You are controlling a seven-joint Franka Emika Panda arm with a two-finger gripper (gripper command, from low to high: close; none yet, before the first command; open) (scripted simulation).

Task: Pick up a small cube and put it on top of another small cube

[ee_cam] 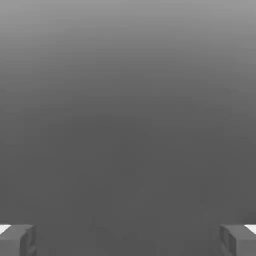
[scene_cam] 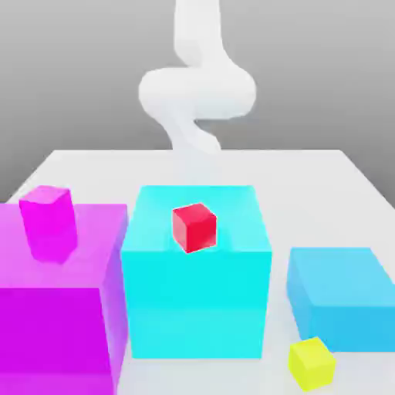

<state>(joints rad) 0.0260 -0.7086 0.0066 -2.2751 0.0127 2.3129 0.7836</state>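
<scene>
Exterior view: three small cubes, unheld.
Red cube (scene_cam: 194, 228) sat on cyan block (scene_cam: 197, 301); magenta cube (scene_cam: 49, 222), at its nine o'clock, on purple block (scene_cam: 50, 332); yellow cube (scene_cam: 312, 364), at its five o'clock, near blue block (scene_cam: 351, 324). Pincer (ee_cam: 128, 241) was released, empty.

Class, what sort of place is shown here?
Probably a simulated robot test scene: a plain white arm, a bare pale tabletop and flat-coloured blocks, like the cyan block, against a blank grey background.
</scene>
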